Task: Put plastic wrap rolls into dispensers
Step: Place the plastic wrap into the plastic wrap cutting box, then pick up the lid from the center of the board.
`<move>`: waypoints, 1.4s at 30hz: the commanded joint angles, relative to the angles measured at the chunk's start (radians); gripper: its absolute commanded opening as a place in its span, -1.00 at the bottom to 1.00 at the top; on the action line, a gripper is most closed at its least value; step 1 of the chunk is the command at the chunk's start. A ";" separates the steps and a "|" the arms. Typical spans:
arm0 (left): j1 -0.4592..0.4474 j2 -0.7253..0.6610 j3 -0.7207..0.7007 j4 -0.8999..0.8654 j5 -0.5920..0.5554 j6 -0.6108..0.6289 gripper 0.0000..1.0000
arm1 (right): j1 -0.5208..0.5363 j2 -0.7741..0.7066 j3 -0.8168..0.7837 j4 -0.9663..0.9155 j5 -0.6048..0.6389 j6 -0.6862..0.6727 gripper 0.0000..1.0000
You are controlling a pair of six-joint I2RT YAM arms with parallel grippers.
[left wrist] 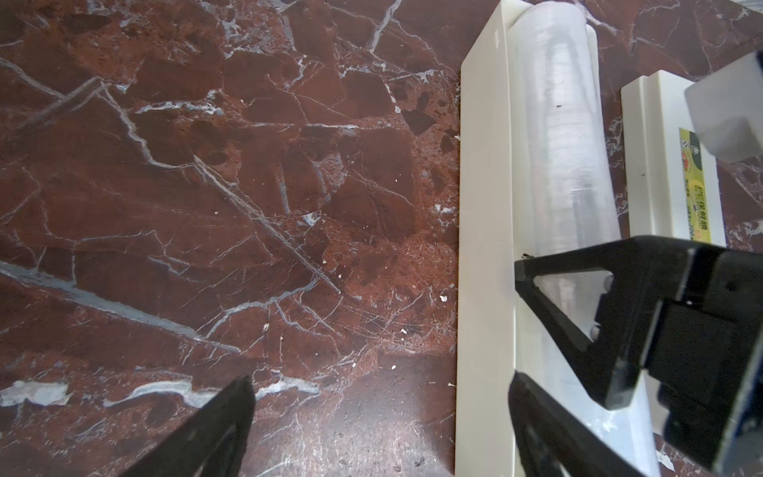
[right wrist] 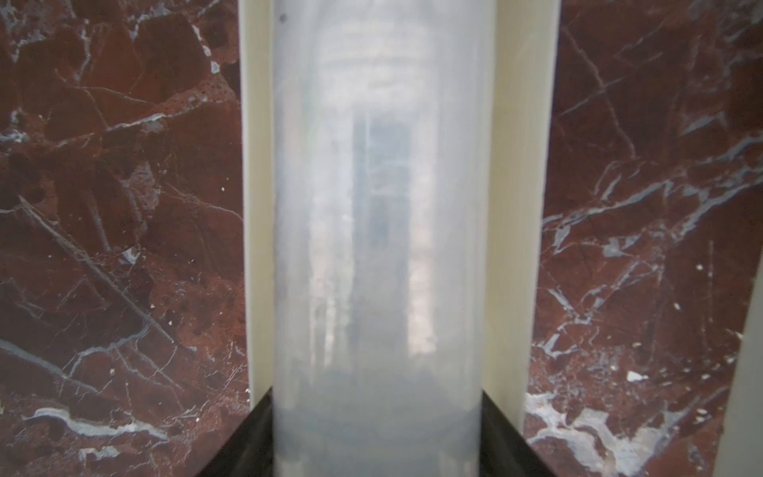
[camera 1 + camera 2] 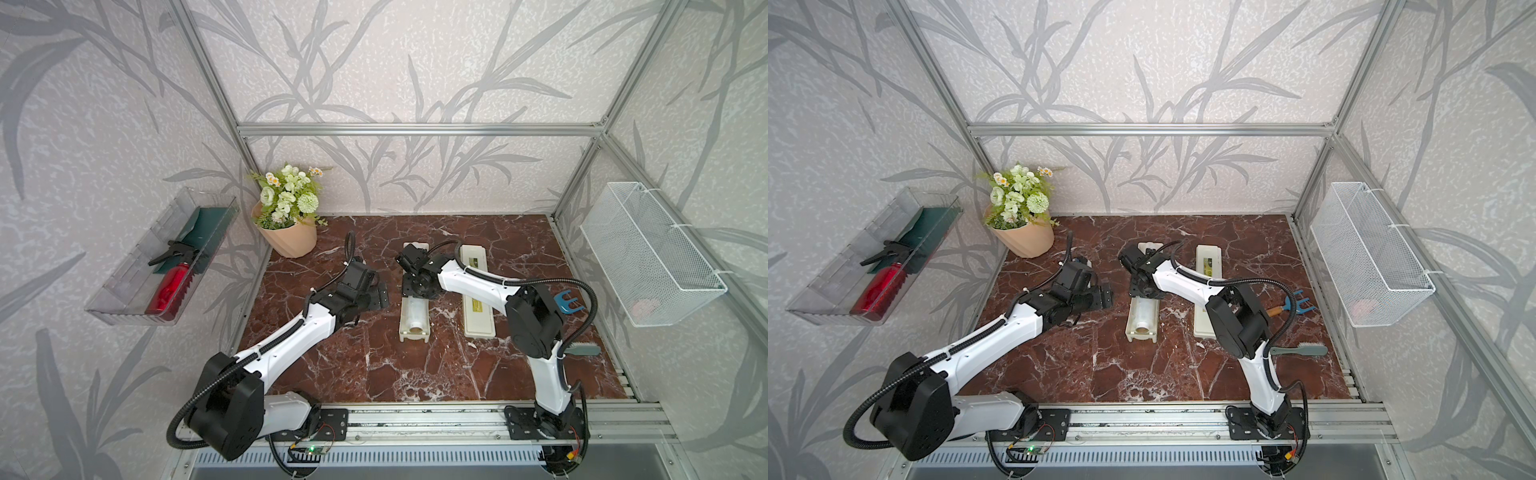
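Roll point(image 3: 414, 312): lies lengthwise in the open box point(image 3: 402, 334), middle of both top views; the tan core shows at its lower end.
Right gripper point(image 3: 417, 289): over the roll's upper half, fingers point(image 2: 252, 433) pinching it from both sides.
Left gripper point(image 3: 379, 297): just left of the box, fingers spread, holding nothing.
Labelled piece point(image 3: 480, 320): right of the box, apart from it (lid or second box, cannot tell).
Step, as judged: seating the roll.
Method: press the roll level into the trough, open the fingers, and lift straight up so the film does not drag. The left gripper could steady the box wall.
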 commanded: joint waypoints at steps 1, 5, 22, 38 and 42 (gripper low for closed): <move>0.005 -0.021 -0.008 -0.003 -0.003 0.008 0.90 | 0.005 -0.016 -0.002 0.079 0.065 0.004 -0.44; 0.005 -0.013 -0.008 0.002 -0.001 0.008 0.90 | 0.012 -0.009 -0.010 0.065 0.070 0.003 -0.38; 0.005 0.041 0.000 0.051 0.056 0.002 0.90 | 0.017 -0.100 -0.059 0.063 0.078 -0.137 0.56; 0.005 0.162 -0.003 0.265 0.295 -0.009 0.90 | -0.156 -0.319 -0.133 -0.095 0.033 -0.365 0.99; 0.004 0.200 -0.007 0.312 0.358 -0.041 0.88 | -0.233 -0.357 -0.227 -0.083 0.036 -0.413 0.98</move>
